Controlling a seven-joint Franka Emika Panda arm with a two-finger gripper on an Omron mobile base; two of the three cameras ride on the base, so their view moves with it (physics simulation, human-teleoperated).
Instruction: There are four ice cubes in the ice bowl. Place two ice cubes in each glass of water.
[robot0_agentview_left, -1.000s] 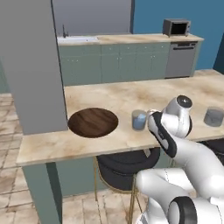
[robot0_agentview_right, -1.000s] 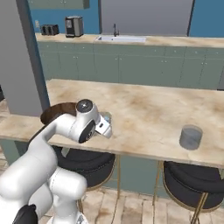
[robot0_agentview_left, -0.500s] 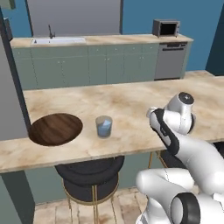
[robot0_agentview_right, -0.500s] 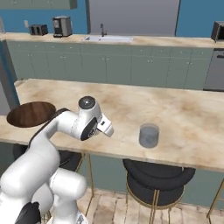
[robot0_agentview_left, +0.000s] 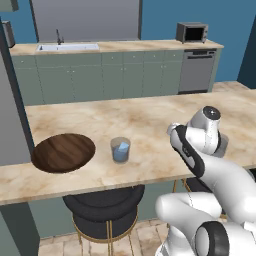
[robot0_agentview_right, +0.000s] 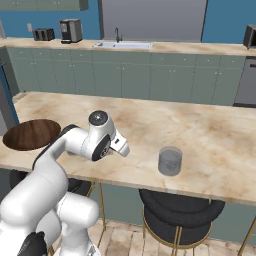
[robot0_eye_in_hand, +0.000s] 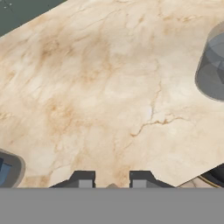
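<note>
Hand view: my end effector (robot0_eye_in_hand: 112, 181) hangs over bare marble counter (robot0_eye_in_hand: 100, 87) between the two glasses.
My fingertips (robot0_eye_in_hand: 83, 179) stand a narrow gap apart; the marble counter shows between them, but I cannot tell whether I am grasping an ice cube. One glass (robot0_eye_in_hand: 213, 65) of water stands ahead to my right; the other glass (robot0_agentview_left: 120, 149), holding pale blue ice cubes (robot0_agentview_left: 120, 148), is to my left. Further left, beyond that glass, the ice bowl (robot0_agentview_left: 63, 152) rests near the counter's front edge, well apart from my end effector.
</note>
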